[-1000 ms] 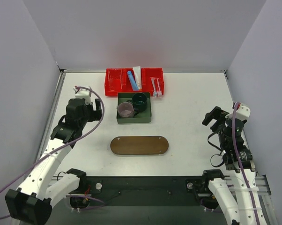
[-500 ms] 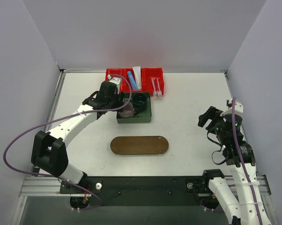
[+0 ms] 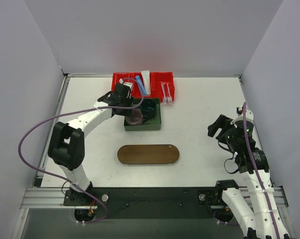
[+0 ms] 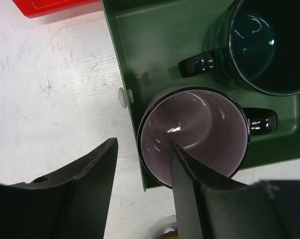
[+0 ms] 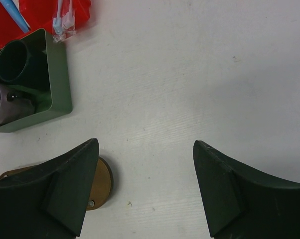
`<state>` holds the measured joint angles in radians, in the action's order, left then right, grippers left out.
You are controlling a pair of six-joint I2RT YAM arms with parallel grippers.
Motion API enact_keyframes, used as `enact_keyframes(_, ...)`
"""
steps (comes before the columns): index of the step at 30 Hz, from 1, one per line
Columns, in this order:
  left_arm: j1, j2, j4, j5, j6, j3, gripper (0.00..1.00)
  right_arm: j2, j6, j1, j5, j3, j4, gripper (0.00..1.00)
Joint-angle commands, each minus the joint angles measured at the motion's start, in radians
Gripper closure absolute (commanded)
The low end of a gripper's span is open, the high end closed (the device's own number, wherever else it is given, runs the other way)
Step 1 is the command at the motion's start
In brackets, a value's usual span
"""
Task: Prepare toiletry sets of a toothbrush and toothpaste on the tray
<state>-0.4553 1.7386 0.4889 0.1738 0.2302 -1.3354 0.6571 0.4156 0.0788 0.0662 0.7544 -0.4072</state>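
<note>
Two toothbrushes [image 3: 165, 91] lie in the red bin's [image 3: 121, 87] right compartment, with the blue tube [image 3: 139, 84] and white tube [image 3: 146, 78] in its middle one, well apart from the wooden tray [image 3: 148, 154]. The left gripper [image 4: 142, 145] is open, one finger inside the purple mug [image 4: 200, 134] in the green box [image 4: 155, 45], the other outside. The right gripper [image 5: 145, 144] hangs open over the table [image 5: 190, 74].

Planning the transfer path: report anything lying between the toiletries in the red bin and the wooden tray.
The green box with two mugs sits between the red bin and the tray, squarely before the tubes; the toothbrushes lie just past its right corner.
</note>
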Motion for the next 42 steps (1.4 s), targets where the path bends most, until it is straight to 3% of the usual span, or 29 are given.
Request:
enact_keyframes(1,0.007,0.03,0.019,-0.016,0.012,-0.077,0.46,0.015,0.014,0.009,0.014,0.003,0.025,0.29)
enact_keyframes(16,0.02,0.079,0.036,-0.011,0.008,-0.084,0.64,0.018,0.026,0.021,0.012,-0.013,0.039,0.29)
enact_keyframes(28,0.023,0.067,0.04,-0.045,0.037,-0.082,1.0,0.004,0.026,0.022,-0.003,-0.018,0.03,0.29)
enact_keyframes(42,0.109,-0.125,-0.079,-0.146,0.155,0.03,1.0,0.05,0.046,0.038,-0.009,0.028,0.027,0.32)
